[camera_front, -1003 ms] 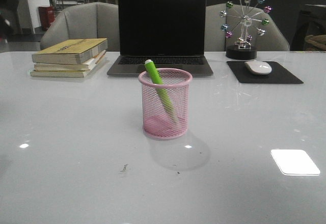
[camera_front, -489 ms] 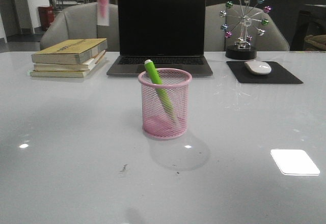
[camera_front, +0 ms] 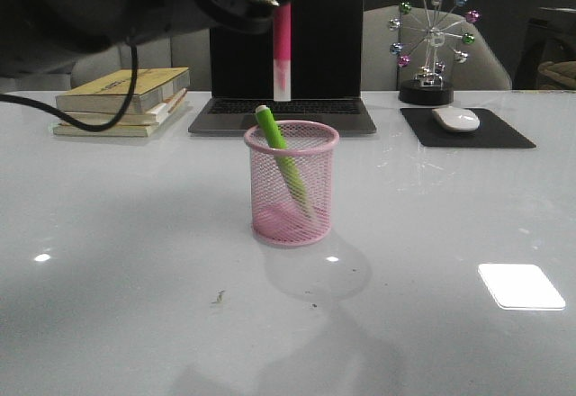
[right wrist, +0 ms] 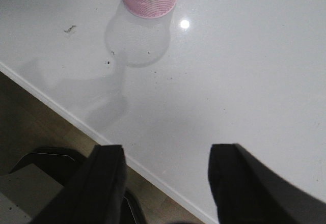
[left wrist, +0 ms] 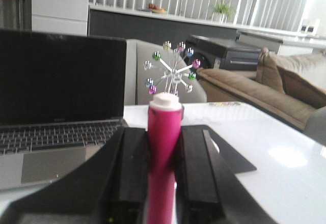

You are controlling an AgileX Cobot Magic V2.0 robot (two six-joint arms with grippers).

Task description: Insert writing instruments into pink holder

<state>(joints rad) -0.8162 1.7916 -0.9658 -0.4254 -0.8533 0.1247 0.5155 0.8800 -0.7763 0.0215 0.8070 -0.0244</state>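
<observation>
Your left end effector (left wrist: 164,147) is clenched on the thick magenta pink marker (camera_front: 282,49), which hangs upright with its pale end down, above the cylindrical pink wire-mesh pen cup (camera_front: 292,184) and a little to its far side. Half a second ago this marker was only a blur at the top left of the front view, and one second ago it was not visible at all; now it has travelled right and stands almost over the cup's rim. The lime green marker with a whitish end (camera_front: 281,157) has not moved: it leans inside the cup, its top toward the far left rim.

So, in my judgement, one instrument is already inserted and the second is close to the drop point. You should bring it slightly nearer and lower it into the free right part of the cup, so it does not hit the green one.

Your right end effector (right wrist: 165,175) is released and holds nothing, above the near edge of the white glossy tabletop (camera_front: 450,234).
</observation>
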